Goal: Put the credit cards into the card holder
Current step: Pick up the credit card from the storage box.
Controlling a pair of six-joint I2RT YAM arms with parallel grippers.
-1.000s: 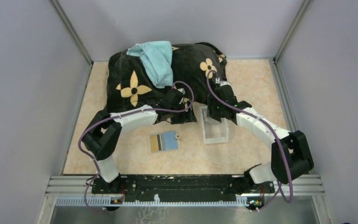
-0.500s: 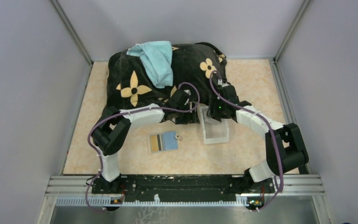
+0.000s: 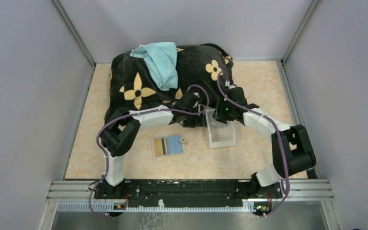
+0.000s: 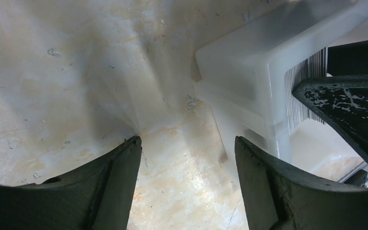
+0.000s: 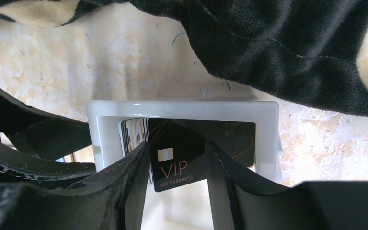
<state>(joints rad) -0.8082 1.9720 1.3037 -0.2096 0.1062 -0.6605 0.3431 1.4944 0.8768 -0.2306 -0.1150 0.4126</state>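
Observation:
A white plastic tray [image 3: 222, 136] holds the credit cards: a stack on edge [image 5: 134, 134] and a black VIP card [image 5: 177, 165] leaning across it. My right gripper [image 5: 177, 158] reaches into the tray's far end [image 3: 219, 118], open, both fingers in front of the cards; no firm grip shows. My left gripper [image 3: 195, 120] hovers open over bare table [image 4: 188, 143], just outside the tray's wall [image 4: 239, 62]. The card holder [image 3: 168, 145] lies open and flat nearer the arms' bases, showing a gold-yellow card and a light blue panel.
A black cushion with yellow flowers [image 3: 139, 86] fills the back of the table, a light blue cloth [image 3: 160, 60] draped on it. Its edge hangs just beyond the tray [image 5: 287, 52]. Grey walls enclose the table on three sides.
My left arm has moved slightly right, bringing its gripper lower beside the tray. The right gripper's jaws have narrowed in front of the cards and its arm has drawn in slightly.

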